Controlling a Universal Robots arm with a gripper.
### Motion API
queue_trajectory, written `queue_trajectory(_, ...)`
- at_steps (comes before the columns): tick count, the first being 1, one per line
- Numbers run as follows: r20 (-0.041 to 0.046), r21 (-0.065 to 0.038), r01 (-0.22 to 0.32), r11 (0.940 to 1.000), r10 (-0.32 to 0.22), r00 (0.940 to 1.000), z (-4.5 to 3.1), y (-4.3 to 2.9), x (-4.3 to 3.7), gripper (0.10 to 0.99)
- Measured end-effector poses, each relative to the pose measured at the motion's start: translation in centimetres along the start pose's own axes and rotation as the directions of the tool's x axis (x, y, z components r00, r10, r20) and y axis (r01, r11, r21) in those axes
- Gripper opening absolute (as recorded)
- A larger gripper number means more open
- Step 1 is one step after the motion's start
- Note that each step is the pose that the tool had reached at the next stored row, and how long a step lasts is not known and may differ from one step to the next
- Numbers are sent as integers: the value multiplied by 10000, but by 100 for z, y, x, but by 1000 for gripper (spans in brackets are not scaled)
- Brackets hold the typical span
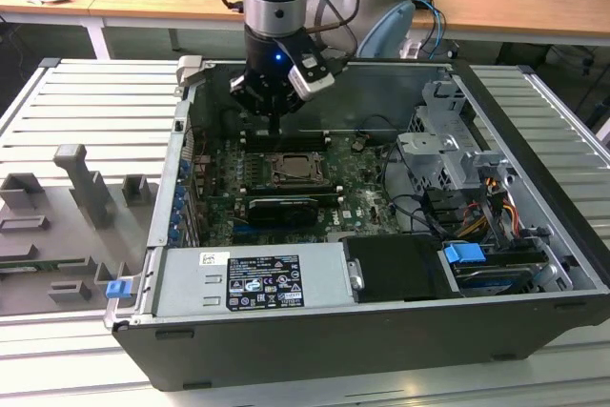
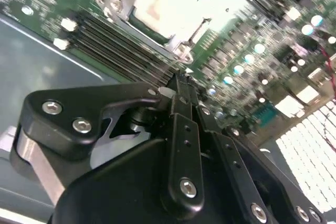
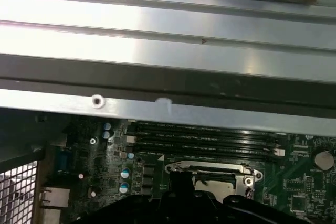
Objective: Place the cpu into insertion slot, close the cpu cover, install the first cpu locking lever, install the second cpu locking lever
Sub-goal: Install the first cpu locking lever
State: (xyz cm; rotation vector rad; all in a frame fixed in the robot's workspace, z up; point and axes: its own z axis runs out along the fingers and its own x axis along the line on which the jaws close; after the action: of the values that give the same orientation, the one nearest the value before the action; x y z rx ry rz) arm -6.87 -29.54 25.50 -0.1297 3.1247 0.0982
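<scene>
1. While the tool (image 1: 275, 129) hangs inside the open computer case (image 1: 534, 264), low over the motherboard (image 1: 367, 188), its two fingers look pressed together with nothing held between them. The case itself stands on the ribbed grey desk (image 1: 86, 111).
2. The cpu (image 2: 160, 3) lies flat in the insertion slot (image 2: 181, 52), pale metal top facing up. On that showing, the first step reads as done.
3. The cpu cover (image 3: 209, 168) appears to lie down over the chip, a silvery frame running around its edges rather than a plate standing up on its hinge. I judge the second step done as well, though the far edge of the frame is washed out by glare in the second wrist view.
4. A thin metal bar (image 2: 195, 29) shows at the corner of the slot nearest the tool. It may be one of the locking levers, but whether it is hooked down I cannot tell, and the other lever I cannot make out. Both lever steps I therefore count as not confirmed.
5. The fingertips sit over the memory slots (image 3: 199, 135), just beside the insertion slot and pointing toward its near corner. Whether they touch anything there cannot be told.
</scene>
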Motion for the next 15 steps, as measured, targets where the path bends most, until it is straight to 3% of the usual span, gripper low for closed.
queue_trajectory(1, 0, 1, -8, 10000, 8, 10000, 6, -6, -62, 106)
queue_trajectory(4, 4, -49, -19, 10000, 19, 10000, 24, -14, -142, 106)
queue_trajectory(8, 39, -435, -46, 9990, 48, 10000, 50, -15, -157, 106)
queue_trajectory(12, 41, -434, -104, 9990, 106, 9999, 148, -23, -162, 106)
queue_trajectory(15, 40, -431, -118, 9990, 119, 9999, 159, -24, -162, 106)
